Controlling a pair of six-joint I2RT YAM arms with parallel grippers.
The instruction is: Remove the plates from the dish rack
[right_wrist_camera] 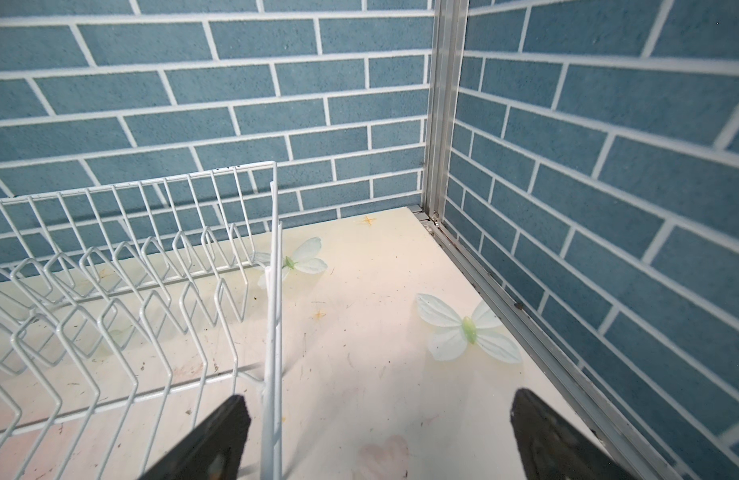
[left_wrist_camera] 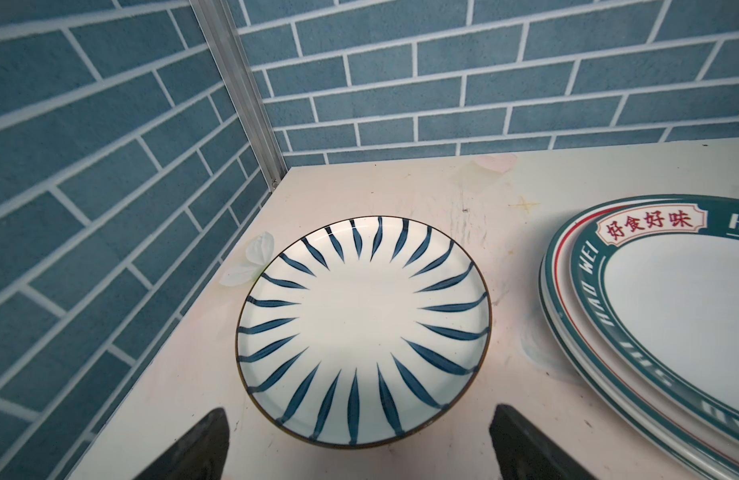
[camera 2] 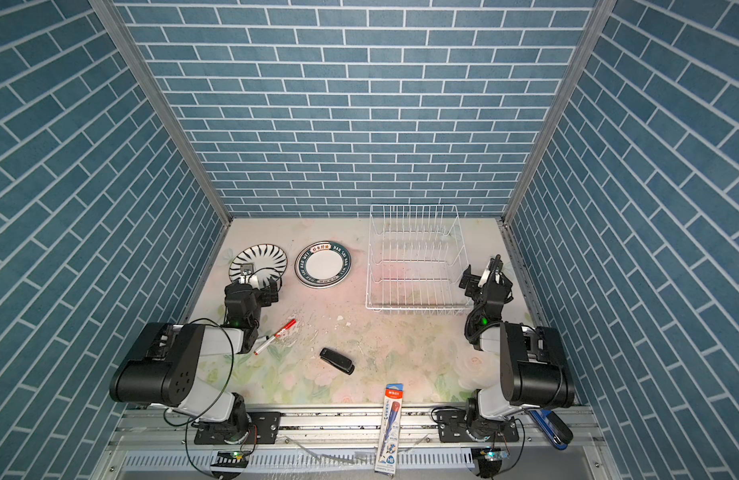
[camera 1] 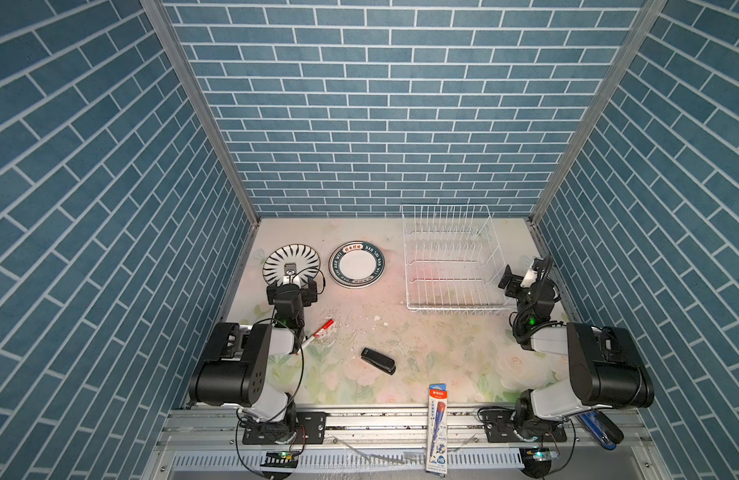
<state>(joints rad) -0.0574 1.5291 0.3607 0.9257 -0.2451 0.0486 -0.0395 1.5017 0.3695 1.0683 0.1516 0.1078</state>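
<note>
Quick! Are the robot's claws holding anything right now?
Left gripper: open, holding nothing, by the striped plate.
Right gripper: open, holding nothing, by the rack.

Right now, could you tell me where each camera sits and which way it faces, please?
Top views: high in front, looking down at rack and plates; both arms show.
Left wrist: on left arm, facing striped plate; open left gripper shows.
Right wrist: on right arm, facing rack's end; open right gripper shows.
Shared: rack, top and right wrist.
</note>
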